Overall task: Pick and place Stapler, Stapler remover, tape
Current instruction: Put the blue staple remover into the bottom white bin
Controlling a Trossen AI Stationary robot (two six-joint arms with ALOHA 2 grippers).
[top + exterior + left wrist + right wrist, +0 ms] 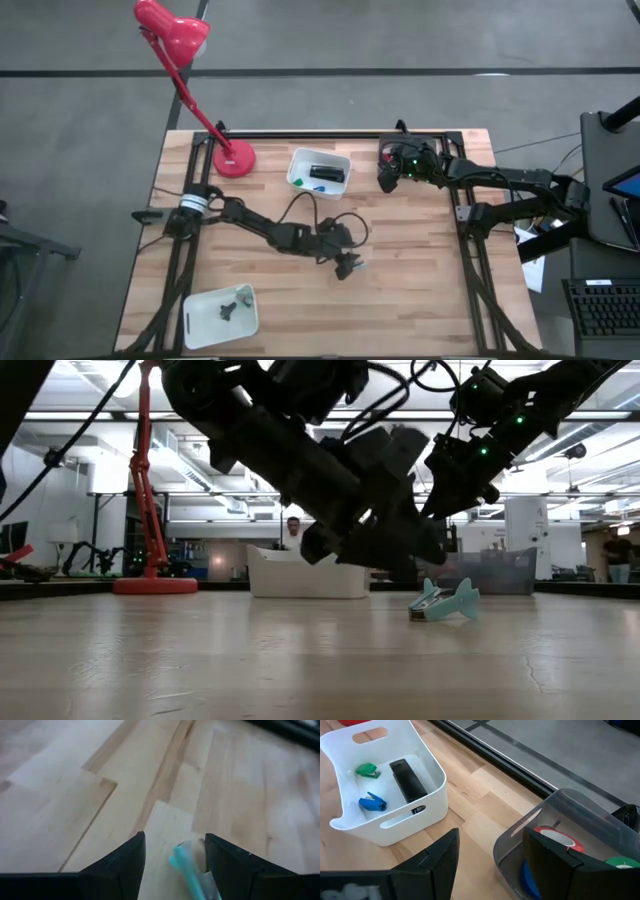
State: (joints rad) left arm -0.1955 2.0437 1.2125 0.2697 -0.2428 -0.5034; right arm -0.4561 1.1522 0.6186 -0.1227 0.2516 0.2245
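A teal staple remover (445, 602) lies flat on the table near its middle. My left gripper (175, 840) is open and low over it. Its fingers stand on either side of the remover's teal end (189, 869), and no touch shows. The dark stapler (407, 780) lies in the white bin (436, 772) with a green piece (366, 770) and a blue piece (372, 802). My right gripper (490, 865) is open and empty above the rim of a clear tub (512, 837). Red tape (555, 834), blue tape (530, 877) and green tape (622, 863) lie in the tub. Pink tape is out of view.
A red desk lamp stands with its base (235, 157) at the far left, next to the white bin (300, 160). A white tray (200, 325) with small dark items sits at the near left corner. Bare wood lies around the teal remover (356, 265). A person (292, 532) stands in the room behind.
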